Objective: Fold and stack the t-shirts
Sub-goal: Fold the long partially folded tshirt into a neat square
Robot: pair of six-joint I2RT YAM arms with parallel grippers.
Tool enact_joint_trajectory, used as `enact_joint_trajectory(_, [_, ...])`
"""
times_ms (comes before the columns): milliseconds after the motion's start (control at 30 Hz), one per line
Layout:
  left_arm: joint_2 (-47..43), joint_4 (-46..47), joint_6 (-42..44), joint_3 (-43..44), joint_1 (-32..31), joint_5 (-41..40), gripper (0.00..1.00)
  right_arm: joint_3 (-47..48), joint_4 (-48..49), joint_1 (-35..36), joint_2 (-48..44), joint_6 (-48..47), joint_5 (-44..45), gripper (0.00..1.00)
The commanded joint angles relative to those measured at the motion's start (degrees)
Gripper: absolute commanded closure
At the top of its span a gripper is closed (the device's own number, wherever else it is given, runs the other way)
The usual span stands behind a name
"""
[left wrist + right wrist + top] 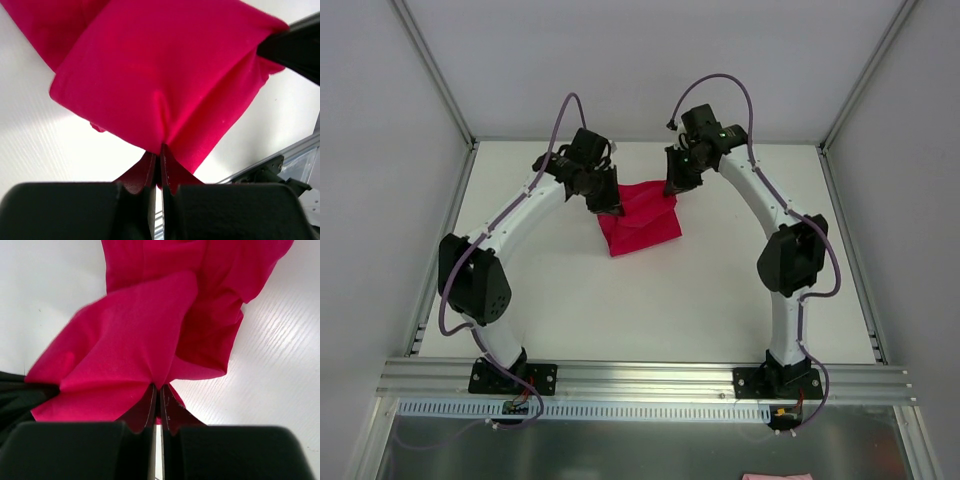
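Cloth spans the gap between both arms: the t-shirt (642, 230), a bunched red packet, sits near the far edge of the desk (570, 300), about midway between its left and right edges. The left pincer (612, 207) is clamped partway down its left part and the right pincer (672, 190) on its far-right corner. The held stretch therefore runs left to right, with the body reaching toward the near edge. The left pincer is a little nearer the near edge. Folds hide the collar, the sleeves and how many layers are pinched. I cannot tell whether the near part rests on the desk.
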Motion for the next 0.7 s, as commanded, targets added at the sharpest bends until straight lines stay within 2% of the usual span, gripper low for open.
enact_joint_trajectory(0, [1.88,-2.54,2.6,4.14,2.23,1.46,1.0,4.78,-1.19,-1.16,1.4,0.03,-0.86,0.99])
enact_joint_trajectory(267, [5.91,-0.87,3.31,5.19,6.89,4.1,1.0,10.85,-1.11,-3.01,8.15,0.91,-2.7,0.99])
enact_joint_trajectory(533, [10.4,0.09,3.4,8.09,7.16,6.83,1.0,15.16,0.65,-3.45,13.53,0.91,-2.89,0.99])
enact_joint_trajectory(600, [11.98,0.18,2.87,9.41,7.51,6.3,0.87,15.42,3.36,-3.54,15.28,0.91,-2.19,0.94])
enact_joint_trajectory(667, [14.09,1.85,2.52,10.82,8.03,5.69,0.83,16.91,6.52,-3.54,17.13,0.91,-1.74,0.94])
